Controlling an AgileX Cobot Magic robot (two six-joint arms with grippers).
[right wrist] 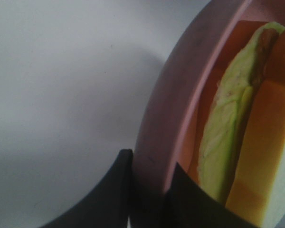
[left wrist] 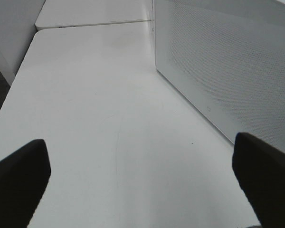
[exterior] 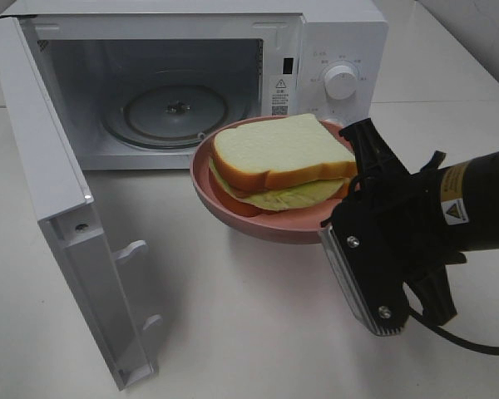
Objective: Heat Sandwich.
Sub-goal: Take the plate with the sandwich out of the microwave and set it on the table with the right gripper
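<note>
Over on the left side of the table (exterior: 233, 332), the microwave door (exterior: 66, 208) is already swung wide open, so that step can be counted as done. The left gripper (left wrist: 137, 175) isn't seen in the overhead shot, but from its own camera the jaws are spread fully apart with nothing between them, just parked beside the microwave's perforated side panel (left wrist: 228, 61). Moving toward the middle, the microwave (exterior: 191, 75) cavity is sitting empty with its glass turntable (exterior: 176, 112) bare. Just in front of the opening, the sandwich (exterior: 279, 162) is being held in the air on a pink plate (exterior: 258, 224) (not set down inside yet). On the right, the plate's rim is pinched by the right gripper (right wrist: 149, 190), jaws narrowed onto it. Still left to be done, by the look of it: plate slid onto the turntable, released, door shut, dial (exterior: 341, 81) turned.
</note>
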